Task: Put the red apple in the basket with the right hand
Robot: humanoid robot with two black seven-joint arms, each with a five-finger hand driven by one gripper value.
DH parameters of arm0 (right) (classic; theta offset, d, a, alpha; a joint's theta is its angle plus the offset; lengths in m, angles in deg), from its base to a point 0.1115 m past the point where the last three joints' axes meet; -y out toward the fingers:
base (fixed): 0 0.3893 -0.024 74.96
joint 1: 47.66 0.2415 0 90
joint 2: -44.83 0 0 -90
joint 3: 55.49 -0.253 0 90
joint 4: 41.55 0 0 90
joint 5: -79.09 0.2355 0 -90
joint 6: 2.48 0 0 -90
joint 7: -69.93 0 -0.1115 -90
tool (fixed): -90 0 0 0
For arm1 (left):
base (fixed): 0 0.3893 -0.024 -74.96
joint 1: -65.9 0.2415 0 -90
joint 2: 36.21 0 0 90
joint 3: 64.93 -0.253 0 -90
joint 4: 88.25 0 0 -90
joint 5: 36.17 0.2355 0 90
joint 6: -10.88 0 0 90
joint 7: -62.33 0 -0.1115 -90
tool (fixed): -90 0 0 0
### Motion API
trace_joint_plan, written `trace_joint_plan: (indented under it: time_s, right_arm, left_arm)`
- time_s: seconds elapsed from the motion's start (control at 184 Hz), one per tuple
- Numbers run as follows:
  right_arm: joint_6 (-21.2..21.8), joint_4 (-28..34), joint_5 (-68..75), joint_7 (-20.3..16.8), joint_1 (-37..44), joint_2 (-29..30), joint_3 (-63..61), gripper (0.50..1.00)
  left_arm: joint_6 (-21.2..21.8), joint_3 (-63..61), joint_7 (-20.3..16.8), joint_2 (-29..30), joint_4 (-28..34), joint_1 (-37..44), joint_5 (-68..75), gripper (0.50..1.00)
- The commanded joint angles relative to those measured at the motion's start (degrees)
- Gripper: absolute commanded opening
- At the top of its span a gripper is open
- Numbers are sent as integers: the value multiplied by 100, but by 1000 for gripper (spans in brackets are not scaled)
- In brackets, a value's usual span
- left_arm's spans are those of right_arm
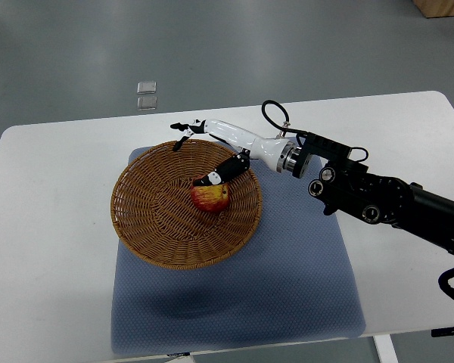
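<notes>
A: Red apple (210,198)?
B: Round, glossy, lying inside the round woven wicker basket (155,227), toward its far-right rim.
A: Right robot hand (212,155)?
B: Fingers spread wide over that rim; thumb touches the apple, no grip.
A: Room?
B: Grey textured mat (287,287) is bare along the near edge of the white surface (45,249).

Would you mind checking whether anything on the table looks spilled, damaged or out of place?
Nothing stands out. The red apple sits inside the wicker basket, which rests level on the blue mat, with the right hand over it.
</notes>
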Motion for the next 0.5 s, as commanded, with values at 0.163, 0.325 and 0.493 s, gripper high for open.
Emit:
trace_joint_plan:
  time_s: [0.163,0.325,0.493]
  right_arm:
    - [606,-203,2368,-97,-298,-582,-271,913]
    - [711,-730,3880,-422,-676,-722,-271,915]
    - [1159,-967,5470,-686,-957,-889,-254,915]
  left_arm:
    - [0,3,0,0,0,1,0,1000]
    - [0,-6,0,0,0,1,0,1000]
    - [0,2,0,0,0,1,0,1000]
